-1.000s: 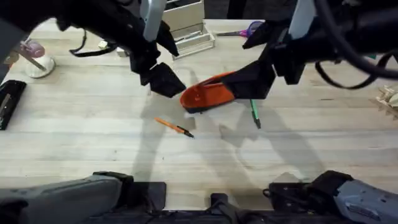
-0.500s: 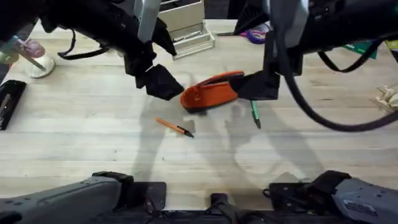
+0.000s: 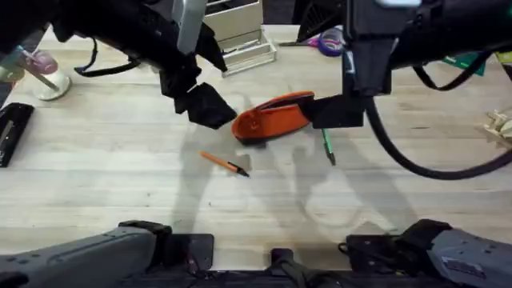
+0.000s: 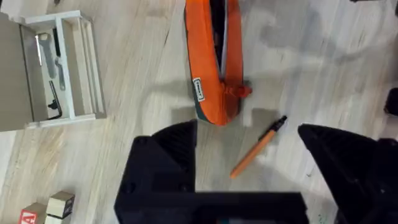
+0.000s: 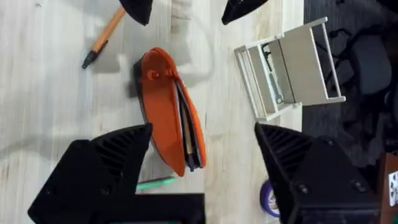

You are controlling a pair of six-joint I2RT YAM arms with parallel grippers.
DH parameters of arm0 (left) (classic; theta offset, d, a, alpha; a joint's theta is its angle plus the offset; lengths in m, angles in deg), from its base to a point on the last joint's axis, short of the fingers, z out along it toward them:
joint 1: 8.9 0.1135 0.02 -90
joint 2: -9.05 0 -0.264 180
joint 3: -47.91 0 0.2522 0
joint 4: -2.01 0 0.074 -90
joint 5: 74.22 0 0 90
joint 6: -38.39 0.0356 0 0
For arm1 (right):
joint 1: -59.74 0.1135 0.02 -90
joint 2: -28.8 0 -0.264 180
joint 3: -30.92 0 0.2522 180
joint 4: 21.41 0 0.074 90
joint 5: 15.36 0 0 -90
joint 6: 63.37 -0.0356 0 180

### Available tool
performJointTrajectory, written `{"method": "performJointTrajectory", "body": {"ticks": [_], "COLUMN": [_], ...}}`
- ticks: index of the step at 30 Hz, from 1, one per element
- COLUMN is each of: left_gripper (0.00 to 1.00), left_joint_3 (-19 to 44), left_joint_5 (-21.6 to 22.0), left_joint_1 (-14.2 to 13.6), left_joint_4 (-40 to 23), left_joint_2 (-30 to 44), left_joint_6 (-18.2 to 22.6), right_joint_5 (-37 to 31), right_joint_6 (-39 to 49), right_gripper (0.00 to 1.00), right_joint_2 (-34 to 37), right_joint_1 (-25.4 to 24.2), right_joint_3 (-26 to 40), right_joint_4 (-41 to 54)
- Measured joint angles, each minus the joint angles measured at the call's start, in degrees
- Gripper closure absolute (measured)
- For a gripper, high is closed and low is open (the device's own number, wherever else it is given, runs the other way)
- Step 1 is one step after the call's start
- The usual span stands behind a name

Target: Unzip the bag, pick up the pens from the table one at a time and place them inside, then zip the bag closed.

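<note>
Orange bag (image 3: 270,117), green pen (image 3: 327,146)

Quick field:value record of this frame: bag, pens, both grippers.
bag: on the table, zipper open, nothing visibly added
orange pen: on table, in front of bag
green pen: on table, by the bag's right end
left gripper: open, empty, above bag's left end
right gripper: open, empty, above bag's right end
pens bagged: none visible

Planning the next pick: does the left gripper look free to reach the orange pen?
Probably yes. The orange pen lies alone on bare table, beside the bag, and the left gripper hangs open near the bag's left end.
</note>
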Motion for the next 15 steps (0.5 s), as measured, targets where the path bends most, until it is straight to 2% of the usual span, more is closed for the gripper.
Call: {"method": "performJointTrajectory", "body": {"ticks": [3,4,10,12,15], "left_gripper": [0.007,0.007,0.007,0.007,0.007], "left_joint_3": [0.0,0.0,0.0,0.0,0.0], "left_joint_5": [0.0,0.0,0.0,0.0,0.0], "left_joint_1": [0.0,0.0,0.0,0.0,0.0], "left_joint_4": [0.0,0.0,0.0,0.0,0.0], "left_joint_2": [0.0,0.0,0.0,0.0,0.0], "left_joint_6": [0.0,0.0,0.0,0.0,0.0], "right_joint_5": [0.0,0.0,0.0,0.0,0.0], "right_joint_6": [0.2,0.5,0.7,0.9,1.0], "right_gripper": [0.029,0.121,0.917,0.965,0.970], "right_joint_2": [0.0,0.0,2.0,3.1,5.0], "right_joint_1": [0.0,0.0,0.0,0.0,0.0], "right_joint_3": [0.0,0.0,0.3,0.3,0.3], "right_joint_4": [0.0,0.0,0.0,0.0,0.0]}}
